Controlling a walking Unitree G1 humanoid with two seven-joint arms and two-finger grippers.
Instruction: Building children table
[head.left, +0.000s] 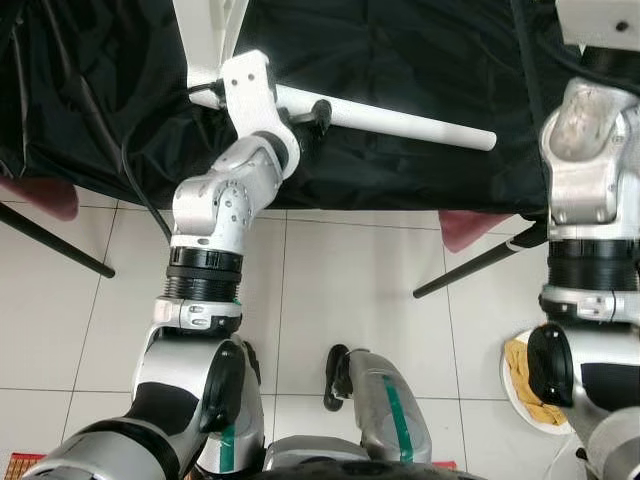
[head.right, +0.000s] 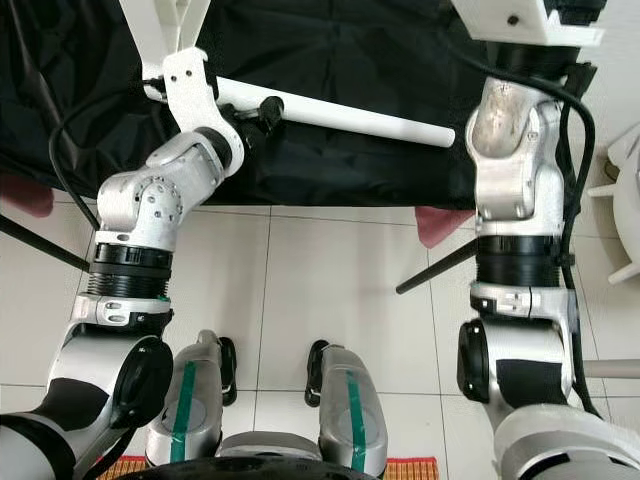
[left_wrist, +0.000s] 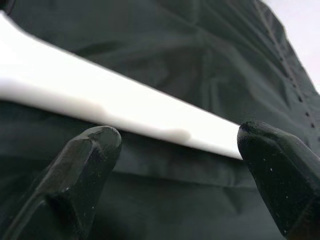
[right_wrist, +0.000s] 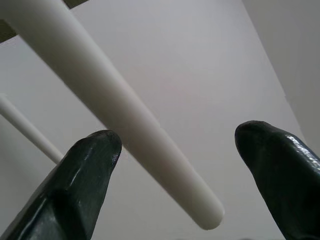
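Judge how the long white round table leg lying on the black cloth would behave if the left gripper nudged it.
The long white round table leg is cylindrical and smooth, but joined to a white frame piece at one end, so it would probably shift or pivot rather than roll across the black cloth. It looks rigid, unlikely to flex. The left gripper stands open beside it; the glossy finish may slip between the fingers.

Head cameras look steeply down; wrist cameras sit close to white legs (left_wrist: 125, 107).

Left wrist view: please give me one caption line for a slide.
Left gripper, fingers open, poised at a white table leg lying across black cloth.
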